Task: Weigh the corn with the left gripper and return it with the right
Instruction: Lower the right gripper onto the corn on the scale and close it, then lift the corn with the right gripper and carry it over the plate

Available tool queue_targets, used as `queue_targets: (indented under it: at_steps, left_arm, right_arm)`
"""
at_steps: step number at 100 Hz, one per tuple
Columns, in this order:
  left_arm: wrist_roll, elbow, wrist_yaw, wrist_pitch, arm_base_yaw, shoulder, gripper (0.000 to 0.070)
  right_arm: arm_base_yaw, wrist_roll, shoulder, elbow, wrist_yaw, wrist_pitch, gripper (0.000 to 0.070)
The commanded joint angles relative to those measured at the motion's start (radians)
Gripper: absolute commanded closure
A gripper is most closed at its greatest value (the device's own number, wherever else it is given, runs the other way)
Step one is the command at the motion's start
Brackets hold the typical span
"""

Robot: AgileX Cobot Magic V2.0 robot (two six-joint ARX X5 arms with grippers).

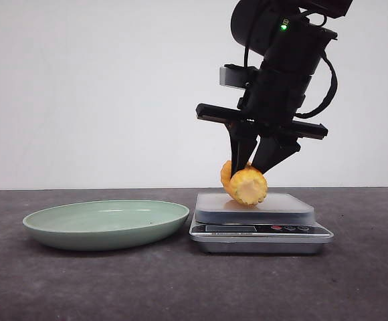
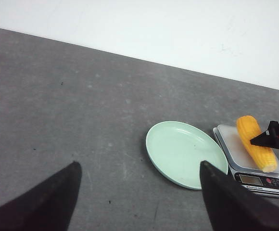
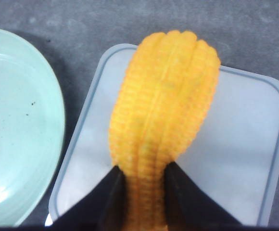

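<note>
The right hand comes down from above over the scale, and its two dark fingers are clamped on the corn, one on each side of the cob near its pale cut end. The corn is a yellow-orange cob with neat rows of kernels. In the front view its cut end faces the camera and it sits right at the frosted weighing plate of the scale; whether it rests on the plate or is held just clear of it, I cannot tell. From the right wrist camera the cob lies lengthwise across the plate, with its rounded tip reaching the plate's far edge.

The scale is a flat silver one, with a small display and a few buttons along its front. Just beside it, on the robot's left, lies a shallow pale green plate on the dark grey table. The plate and the scale are close together but do not seem to touch.

The left hand is well away from all this, hanging above bare table with its fingers spread wide and gripping nothing. Behind the table stands a plain white wall.
</note>
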Motion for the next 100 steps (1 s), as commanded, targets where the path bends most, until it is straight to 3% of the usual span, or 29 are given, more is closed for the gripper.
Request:
queue_targets:
  at_steps: [1, 31, 50, 68, 100]
  left_arm:
    - [-0.002, 0.012, -0.002, 0.010, -0.001, -0.006, 0.0230]
    - [-0.001, 0.012, -0.002, 0.011, -0.001, -0.006, 0.0231]
    - [-0.001, 0.012, -0.002, 0.010, -0.001, -0.006, 0.0231]
    - [-0.001, 0.012, -0.002, 0.010, -0.001, -0.006, 0.0231]
    - [-0.002, 0.012, -0.002, -0.012, -0.001, -0.006, 0.0231]
  right_arm:
    - [0.011, 0.012, 0.004, 0.018, 0.009, 0.006, 0.0700]
    - [0.052, -0.039, -0.190, 0.035, -0.012, 0.017, 0.0700]
    - [0.148, -0.052, -0.219, 0.171, -0.033, -0.007, 0.0700]
    - [0.255, -0.056, -0.164, 0.297, 0.025, 0.011, 0.0700]
    - [0.307, -0.031, 0.015, 0.372, 0.026, 0.022, 0.0700]
